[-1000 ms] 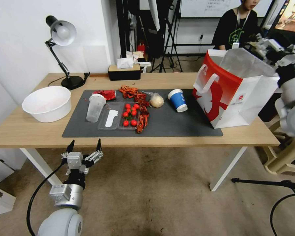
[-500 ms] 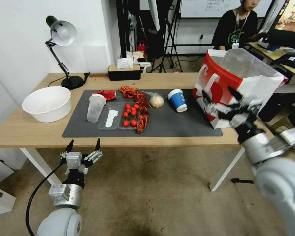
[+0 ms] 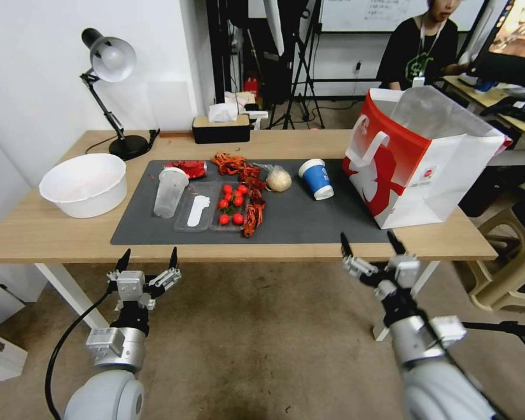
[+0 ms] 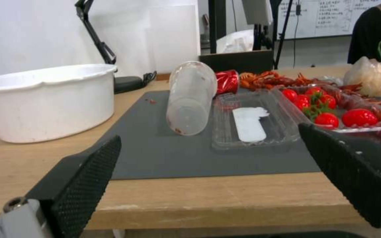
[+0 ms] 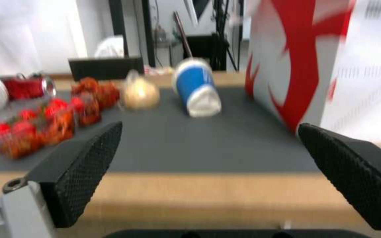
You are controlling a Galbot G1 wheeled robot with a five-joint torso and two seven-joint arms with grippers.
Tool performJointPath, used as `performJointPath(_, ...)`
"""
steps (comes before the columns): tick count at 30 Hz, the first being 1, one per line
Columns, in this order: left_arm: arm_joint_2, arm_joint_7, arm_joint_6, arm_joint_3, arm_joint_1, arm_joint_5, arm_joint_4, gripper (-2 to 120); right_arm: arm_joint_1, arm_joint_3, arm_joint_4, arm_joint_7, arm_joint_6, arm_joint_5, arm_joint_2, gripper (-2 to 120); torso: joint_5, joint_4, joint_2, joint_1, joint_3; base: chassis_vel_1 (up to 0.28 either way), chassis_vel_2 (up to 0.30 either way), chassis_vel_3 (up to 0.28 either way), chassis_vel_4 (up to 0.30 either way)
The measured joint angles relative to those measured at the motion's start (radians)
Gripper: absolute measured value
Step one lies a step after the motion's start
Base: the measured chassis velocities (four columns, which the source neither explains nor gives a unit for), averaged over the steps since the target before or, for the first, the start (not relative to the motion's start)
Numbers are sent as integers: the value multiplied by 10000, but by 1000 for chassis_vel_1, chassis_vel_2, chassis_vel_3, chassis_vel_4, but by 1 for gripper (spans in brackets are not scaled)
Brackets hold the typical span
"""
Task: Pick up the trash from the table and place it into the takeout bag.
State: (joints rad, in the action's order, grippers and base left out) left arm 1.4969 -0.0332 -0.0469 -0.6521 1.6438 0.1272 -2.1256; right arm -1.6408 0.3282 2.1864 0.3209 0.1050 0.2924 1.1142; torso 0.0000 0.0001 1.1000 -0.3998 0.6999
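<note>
Since half-second ago: my right end effector (image 3: 372,245) dropped from front of takeout bag (image 3: 417,157) to just in front of bench (image 3: 35,233) front edge, fingers spread wide, empty. My left end effector (image 3: 149,259) unchanged, in front of same edge, wide, empty. Blue paper cup (image 3: 317,178) lies tipped on mat just beside bag. Judged light, thin-walled, crushable; grip gently across mid-body, not rim.
</note>
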Motion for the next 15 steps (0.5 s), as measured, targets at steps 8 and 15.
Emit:
performJointPath(8,-82,3,-40,-40,-33,75,79,100,-81,-468,-431,278,219,-260,231,100,-1,-1,0,-2,1,0,0,0,0)
performJointPath(15,-100,4,-41,-46,-78,108,85,100,922,-409,-224,535,-611,461,-122,100,0,-1,0,-2,1,0,0,0,0)
